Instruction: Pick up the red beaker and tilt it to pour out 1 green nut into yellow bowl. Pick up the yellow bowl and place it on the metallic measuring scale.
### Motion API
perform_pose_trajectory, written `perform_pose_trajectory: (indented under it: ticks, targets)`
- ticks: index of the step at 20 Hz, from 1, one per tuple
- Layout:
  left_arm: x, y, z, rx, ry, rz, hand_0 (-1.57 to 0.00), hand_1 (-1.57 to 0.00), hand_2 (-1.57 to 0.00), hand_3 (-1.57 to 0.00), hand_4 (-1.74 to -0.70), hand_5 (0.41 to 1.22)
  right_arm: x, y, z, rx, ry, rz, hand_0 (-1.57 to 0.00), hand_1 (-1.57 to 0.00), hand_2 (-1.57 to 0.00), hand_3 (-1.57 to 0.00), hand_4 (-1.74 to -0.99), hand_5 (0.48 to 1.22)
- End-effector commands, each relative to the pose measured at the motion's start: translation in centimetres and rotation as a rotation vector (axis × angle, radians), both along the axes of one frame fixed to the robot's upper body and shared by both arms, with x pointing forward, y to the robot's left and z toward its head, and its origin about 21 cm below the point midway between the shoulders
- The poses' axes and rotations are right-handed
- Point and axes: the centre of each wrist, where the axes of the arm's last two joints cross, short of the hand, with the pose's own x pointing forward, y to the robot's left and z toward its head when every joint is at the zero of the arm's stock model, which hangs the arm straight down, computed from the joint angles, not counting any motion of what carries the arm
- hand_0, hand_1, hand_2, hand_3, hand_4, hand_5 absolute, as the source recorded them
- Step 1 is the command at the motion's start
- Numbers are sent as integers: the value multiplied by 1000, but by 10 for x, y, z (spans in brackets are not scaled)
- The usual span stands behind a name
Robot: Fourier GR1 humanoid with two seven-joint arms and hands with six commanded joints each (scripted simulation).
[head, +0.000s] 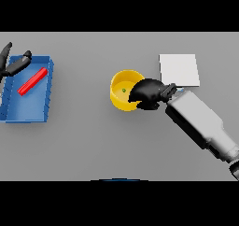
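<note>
Bowl (123, 96) mid-table, nut (123, 90) inside | R hand (148, 94) curled over right rim, likely gripping | scale (179, 70) just beside, behind-right | prob. light, rigid, slick; hold by rim, keep level | L hand (13, 64) relaxed by tray (28, 106), beaker (32, 81) in it.

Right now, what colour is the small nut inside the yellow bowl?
Green; the small nut lies inside the round yellow bowl, seen in the head view.

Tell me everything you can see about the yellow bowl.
The yellow bowl is round, plain and smooth-looking, standing upright on the grey table near the middle. One small green nut lies inside. The right hand curls over its right rim. The white scale is to its right, apart from it.
</note>
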Motion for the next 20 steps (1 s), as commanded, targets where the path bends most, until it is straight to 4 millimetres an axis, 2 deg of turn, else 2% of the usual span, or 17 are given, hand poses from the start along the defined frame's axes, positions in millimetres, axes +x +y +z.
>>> perform_pose_trajectory:
  ticks: [1,4,6,10,11,12,14,20]
  targets:
    - [0,-2,-1,0,2,-8,1,1,1,1,-774,706,1,-3,5,0,-3,-8,-1540,-1538,-1447,-1165,-1730,1214]
    - [3,-5,0,-15,-5,-7,1,1,1,1,-776,702,0,-9,27,-7,-23,-32,-1555,-1554,-1491,-1153,-1735,1217]
    - [3,-2,4,-28,-11,-10,1,1,1,1,-782,702,-5,-10,32,-18,-54,-63,-1561,-1560,-1433,-1215,-1737,1219]
    - [-1,-3,5,-41,-11,-5,1,1,1,1,-799,704,-17,-15,43,-14,-79,-74,-1567,-1567,-1507,-1179,-1739,1219]
    - [-1,-4,5,-42,-12,-13,1,1,1,1,-800,704,-15,-21,46,-11,-87,-102,-1520,-1567,-1520,-1179,-1740,1219]
    - [0,-5,5,-44,-9,-16,1,1,1,1,-806,703,-11,-29,52,-21,-106,-134,-1530,-1568,-1518,-1177,-1740,1220]
    - [-2,-5,5,-57,5,-3,1,1,1,1,-820,717,-3,-32,60,-16,-151,-182,-1545,-1569,-1487,-1183,-1740,1220]
    - [-4,-5,11,-67,16,19,1,1,1,1,-844,739,22,-74,65,6,-232,-289,-1564,-1571,-1542,-1153,-1741,1221]
